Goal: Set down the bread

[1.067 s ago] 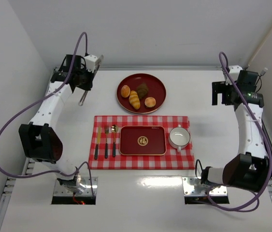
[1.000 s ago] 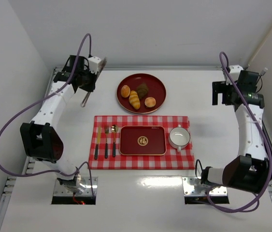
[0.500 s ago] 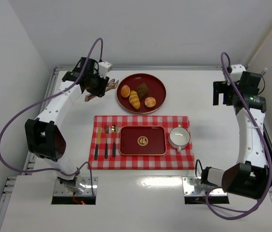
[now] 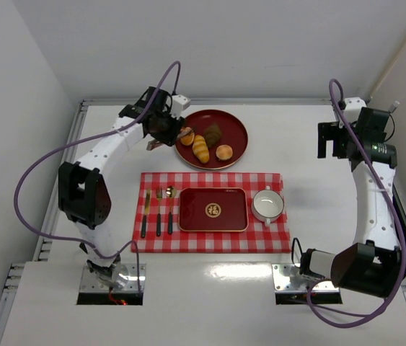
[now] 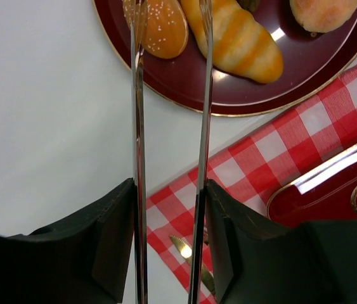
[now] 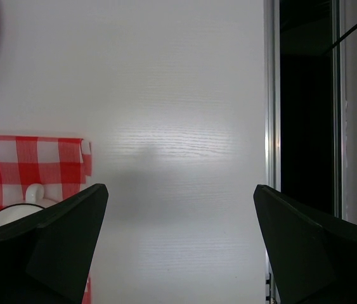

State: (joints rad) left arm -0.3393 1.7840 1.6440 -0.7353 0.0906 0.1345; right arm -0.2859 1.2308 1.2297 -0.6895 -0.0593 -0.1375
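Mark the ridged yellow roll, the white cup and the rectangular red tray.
ridged yellow roll (image 4: 201, 148), top external view, middle of its crust.
white cup (image 4: 267, 218), top external view, near outer wall.
rectangular red tray (image 4: 192, 216), top external view, bare floor left of emblem.

the bread (image 5: 165, 28) and the tongs (image 5: 137, 126) are cut off at top.

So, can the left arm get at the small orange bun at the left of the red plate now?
Probably yes. The left gripper holds tongs whose open tips stand over the bun, with nothing in between. Only the ridged roll lies close beside it, under one tip.
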